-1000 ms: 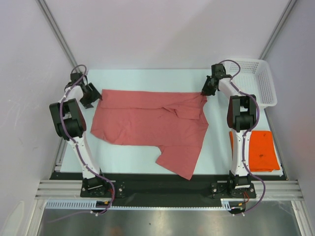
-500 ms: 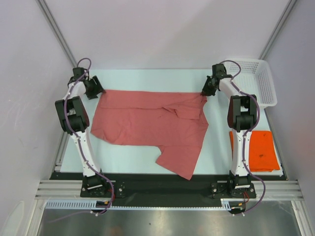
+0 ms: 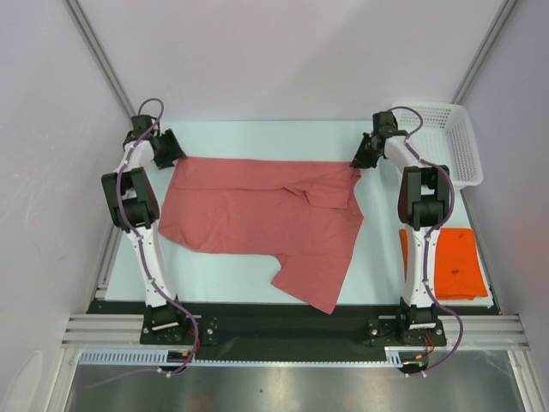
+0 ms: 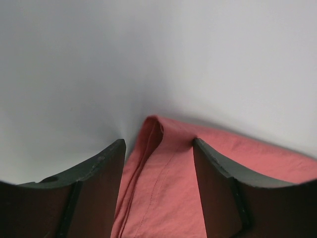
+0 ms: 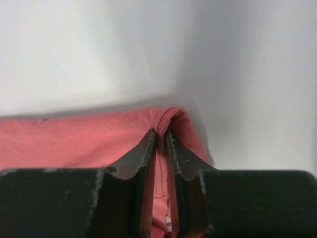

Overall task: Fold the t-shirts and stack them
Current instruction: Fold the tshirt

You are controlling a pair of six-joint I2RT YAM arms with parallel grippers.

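The dusty pink-red t-shirt (image 3: 262, 210) lies spread across the middle of the table, one part trailing toward the near edge. My left gripper (image 3: 174, 155) is open at the shirt's far left corner; in the left wrist view the corner of the cloth (image 4: 163, 168) lies between the spread fingers (image 4: 99, 168). My right gripper (image 3: 358, 163) is shut on the shirt's far right corner, the hem (image 5: 166, 121) pinched between its fingertips. The bright orange t-shirt (image 3: 455, 262) lies as a flat folded rectangle at the near right.
A white perforated basket (image 3: 446, 142) stands at the far right corner, just beyond my right arm. White walls close the table at the back and both sides. A black rail (image 3: 283, 322) runs along the near edge.
My left gripper has swung from beside the shirt's left edge up to its far left corner, the fingers now around the cloth. The right gripper and the shirt have stayed still.
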